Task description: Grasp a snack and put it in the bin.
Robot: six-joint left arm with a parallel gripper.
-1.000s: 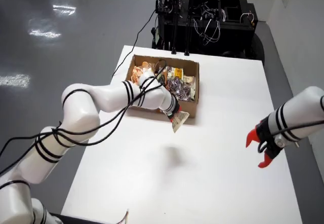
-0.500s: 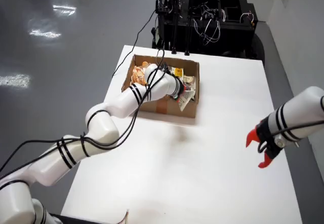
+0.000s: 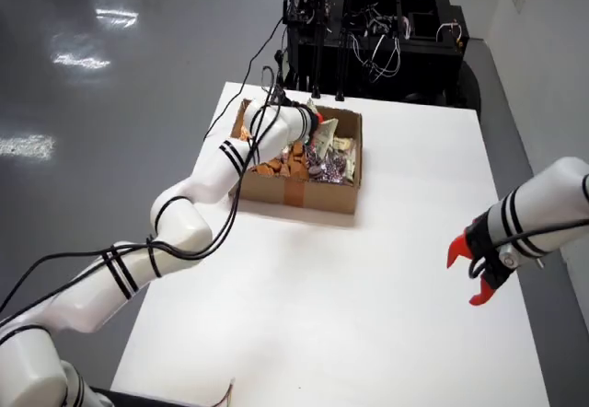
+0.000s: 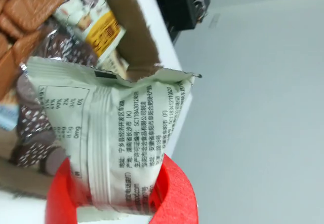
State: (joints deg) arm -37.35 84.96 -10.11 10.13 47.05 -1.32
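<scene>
The red gripper pinches the snack bag over the box; let go crooked, and it could land outside.

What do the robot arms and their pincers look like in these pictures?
The working arm is glossy white with rounded segments, black bands at its joints and loose black cables along it. Its pincer has bright red fingers. The second arm, at the right of the overhead view, is also white with black bands, and its pincer is red too.
</scene>
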